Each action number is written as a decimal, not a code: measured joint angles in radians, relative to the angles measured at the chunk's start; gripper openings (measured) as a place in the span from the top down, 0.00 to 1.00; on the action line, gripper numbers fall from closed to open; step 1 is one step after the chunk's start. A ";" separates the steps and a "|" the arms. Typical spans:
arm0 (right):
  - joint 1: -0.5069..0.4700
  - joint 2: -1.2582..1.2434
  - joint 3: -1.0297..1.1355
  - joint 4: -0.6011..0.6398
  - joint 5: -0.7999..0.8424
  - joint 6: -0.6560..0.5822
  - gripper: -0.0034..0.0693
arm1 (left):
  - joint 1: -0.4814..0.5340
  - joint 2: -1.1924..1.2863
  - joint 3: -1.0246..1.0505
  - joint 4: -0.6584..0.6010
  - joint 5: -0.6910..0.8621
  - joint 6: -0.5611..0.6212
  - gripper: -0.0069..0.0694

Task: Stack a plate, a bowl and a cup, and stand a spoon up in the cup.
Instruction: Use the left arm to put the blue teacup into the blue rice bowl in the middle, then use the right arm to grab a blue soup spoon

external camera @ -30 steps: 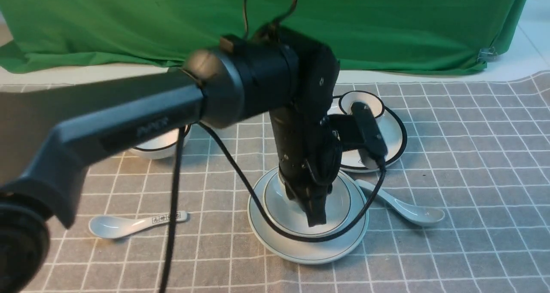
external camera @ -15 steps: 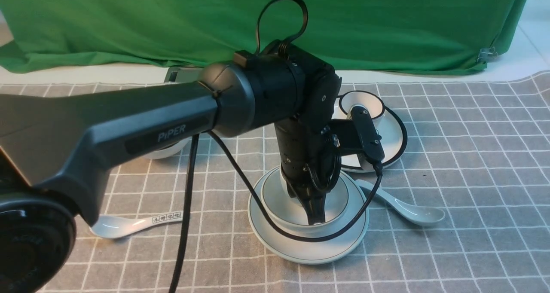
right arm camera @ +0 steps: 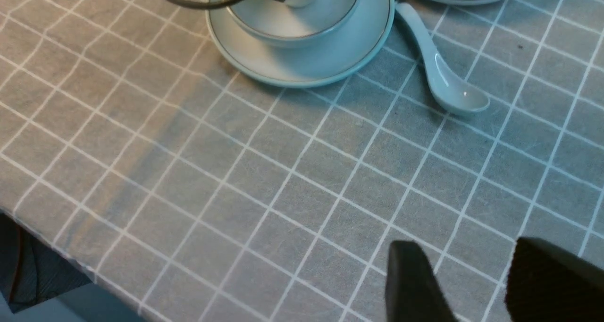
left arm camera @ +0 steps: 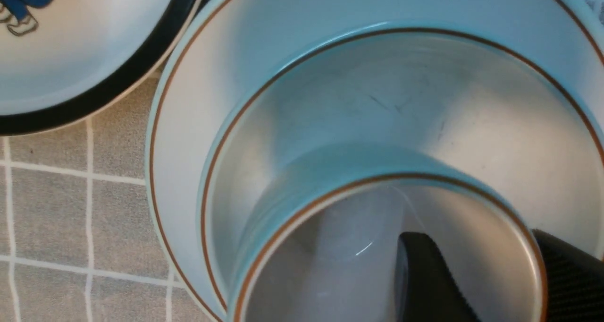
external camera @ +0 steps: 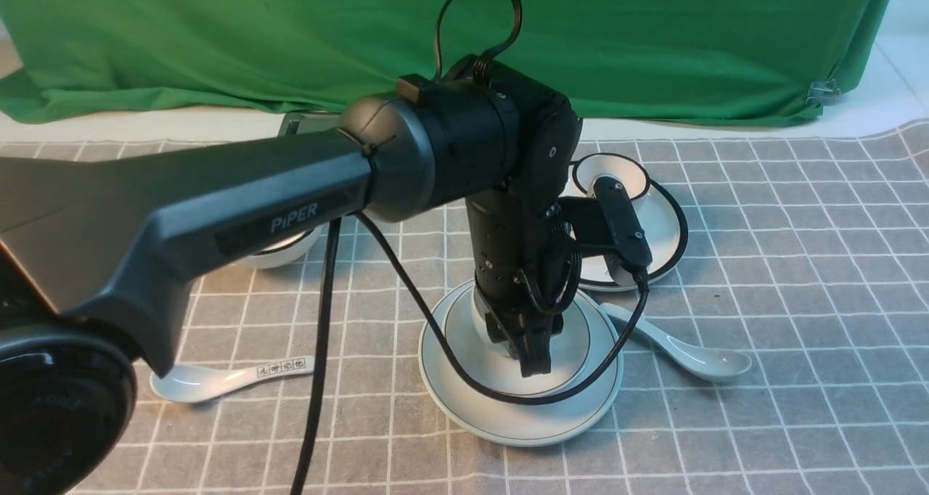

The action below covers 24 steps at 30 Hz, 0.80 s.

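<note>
Left claw spread astride small pale bluish-white cup's rim, cup seated in shallow pale bowl on large pale round plate; next, I'd say: lift clear, fetch plain white ceramic spoon.

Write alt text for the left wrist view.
The cup sits inside the bowl, which sits on the plate; the left pincer straddles the cup's wall, open. A black-rimmed illustrated plate lies beside, on the checked cloth.
</note>
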 joint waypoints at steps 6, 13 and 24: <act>0.000 0.114 0.000 0.000 -0.001 -0.003 0.49 | 0.000 0.000 -0.001 -0.001 0.019 0.000 0.46; 0.000 0.262 -0.006 -0.005 -0.088 -0.034 0.48 | 0.000 -0.043 -0.001 -0.002 0.030 0.000 0.42; 0.000 0.685 -0.128 -0.008 -0.124 -0.151 0.48 | 0.000 -0.319 0.032 -0.121 0.126 -0.152 0.52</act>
